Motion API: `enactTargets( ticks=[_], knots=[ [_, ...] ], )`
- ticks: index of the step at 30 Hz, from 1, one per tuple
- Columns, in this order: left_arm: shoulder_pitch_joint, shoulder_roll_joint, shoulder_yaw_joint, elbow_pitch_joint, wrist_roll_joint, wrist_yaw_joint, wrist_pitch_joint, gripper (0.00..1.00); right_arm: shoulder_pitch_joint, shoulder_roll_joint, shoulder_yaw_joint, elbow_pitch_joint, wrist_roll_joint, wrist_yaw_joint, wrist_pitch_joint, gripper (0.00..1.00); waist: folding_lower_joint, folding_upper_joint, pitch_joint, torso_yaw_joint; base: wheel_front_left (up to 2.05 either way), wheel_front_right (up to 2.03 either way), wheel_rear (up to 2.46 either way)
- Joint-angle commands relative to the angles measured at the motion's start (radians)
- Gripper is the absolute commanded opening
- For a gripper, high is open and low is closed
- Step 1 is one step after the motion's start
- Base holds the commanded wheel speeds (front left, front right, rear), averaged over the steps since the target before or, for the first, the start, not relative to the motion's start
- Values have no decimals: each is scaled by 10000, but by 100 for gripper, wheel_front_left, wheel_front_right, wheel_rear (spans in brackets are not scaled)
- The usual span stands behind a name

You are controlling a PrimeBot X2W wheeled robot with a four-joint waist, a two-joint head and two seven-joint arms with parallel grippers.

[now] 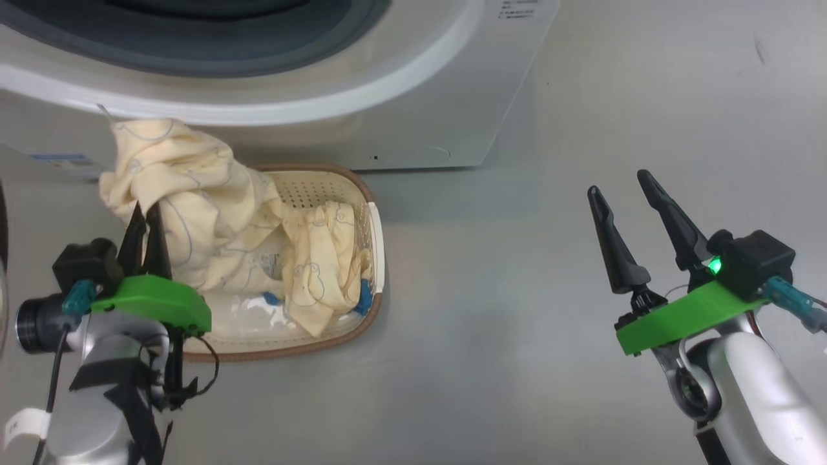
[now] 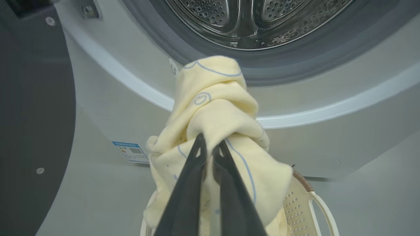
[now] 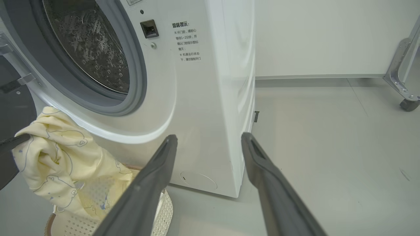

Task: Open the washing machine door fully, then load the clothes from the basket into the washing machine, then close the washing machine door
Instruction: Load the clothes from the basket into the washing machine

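Left gripper (image 2: 210, 141) pinched the clothes (image 2: 213, 98); right gripper (image 1: 618, 182) stood spread. On the washing machine (image 3: 210, 98) a Chinese notice (image 3: 187, 41) began 温馨提示; the blue label (image 2: 130, 151) was illegible.

Two pincers are showing: the left gripper (image 1: 145, 213) and the right gripper (image 1: 618, 183). One washing machine (image 1: 413, 97) is standing beyond their tips, and one basket (image 1: 310, 190) is sitting just right of the left pincer. The clothes (image 1: 194, 200) are bunching at its tips, pieces uncountable — two blue bits (image 1: 364, 298) peeking out.
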Motion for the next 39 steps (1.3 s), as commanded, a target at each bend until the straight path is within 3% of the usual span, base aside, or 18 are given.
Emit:
enactTargets(
  ticks=[1,12,20,39],
  knots=[
    [246,283,414,-503,47,65,-140,0,181,-158,177,-220,68,-29,-95,100,1,-1,-534,118,0,0,0],
    [2116,136,1150,-3341,328,132,-141,0,839,-125,344,21,161,-29,-95,100,1,-1,-2122,66,0,0,0],
    [3670,209,1364,-5087,416,507,-23,0,1434,-61,107,-53,-26,-29,-95,100,1,-1,-3201,-98,0,0,0],
    [5669,37,1484,-6568,175,1064,304,0,2008,-98,-88,-309,-144,-29,-95,100,1,-1,-3814,-144,0,0,0]
  ],
)
